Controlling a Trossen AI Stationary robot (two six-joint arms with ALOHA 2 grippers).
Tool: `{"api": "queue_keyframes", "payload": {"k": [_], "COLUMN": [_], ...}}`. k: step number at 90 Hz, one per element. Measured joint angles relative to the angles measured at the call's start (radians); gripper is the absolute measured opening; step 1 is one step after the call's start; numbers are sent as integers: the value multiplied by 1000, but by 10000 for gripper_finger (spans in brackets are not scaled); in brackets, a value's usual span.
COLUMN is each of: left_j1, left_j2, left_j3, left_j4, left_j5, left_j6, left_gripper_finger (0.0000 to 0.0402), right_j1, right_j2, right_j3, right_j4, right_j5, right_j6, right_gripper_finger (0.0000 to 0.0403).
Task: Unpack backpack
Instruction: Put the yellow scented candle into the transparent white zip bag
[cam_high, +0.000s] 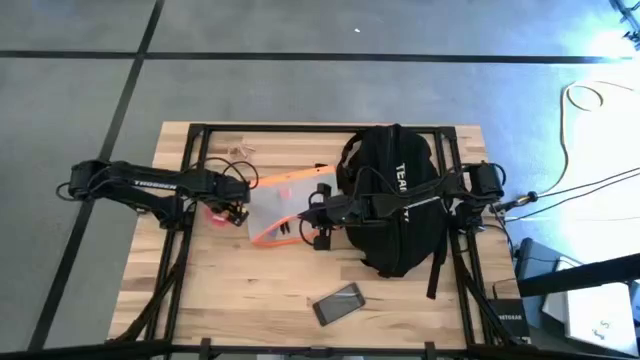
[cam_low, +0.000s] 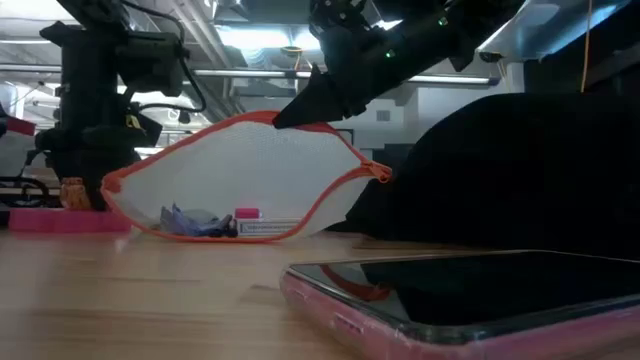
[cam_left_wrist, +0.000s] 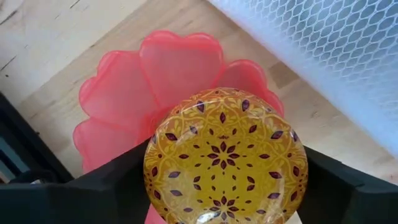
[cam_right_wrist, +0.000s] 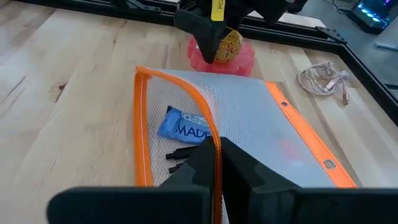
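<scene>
The black backpack (cam_high: 395, 200) lies on the table's right half, under my right arm. To its left is a white mesh pouch (cam_right_wrist: 249, 112) with orange zipper edges; it holds a blue packet (cam_right_wrist: 183, 127) and small dark items. My right gripper (cam_right_wrist: 217, 168) is shut on the pouch's edge. My left gripper (cam_left_wrist: 224, 186) is shut on a round yellow patterned disc (cam_left_wrist: 225, 155), directly over a pink flower-shaped piece (cam_left_wrist: 155, 87) on the table by the pouch's left end. Whether the disc touches the pink piece, I cannot tell. My left gripper pinches the yellow disc by two opposite sides of its rim (cam_left_wrist: 149, 168) between its two fingers. The fingers point down from above. The disc's patterned face is turned up toward the wrist. My right gripper pinches one orange zipper edge (cam_right_wrist: 216, 146) of the pouch's open mouth between its fingers, slanting down from the table's right side. That lip (cam_low: 290, 118) is raised and the mesh below it is stretched. The pouch's lower edge (cam_low: 230, 235) rests on the table.
A phone in a pink case (cam_high: 338, 303) lies face up near the table's front edge. A coiled pale cable (cam_right_wrist: 323, 81) lies at the far edge, behind the pouch. Dark frame rails (cam_high: 185, 260) run along the table's sides.
</scene>
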Motion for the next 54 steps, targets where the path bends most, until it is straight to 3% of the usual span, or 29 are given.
{"api": "queue_keyframes", "payload": {"k": [35,54], "left_j1": [-9,-96], "left_j2": [0,0], "left_j3": [178,321], "left_j4": [-51,-38], "left_j5": [-91,-108], "left_j6": [82,188], "left_gripper_finger": [288,289], "right_j1": [0,0], "right_j2": [0,0], "right_j3": [0,0], "right_j4": [0,0], "right_j5": [0,0], "right_j6": [0,0], "right_gripper_finger": [0,0]}}
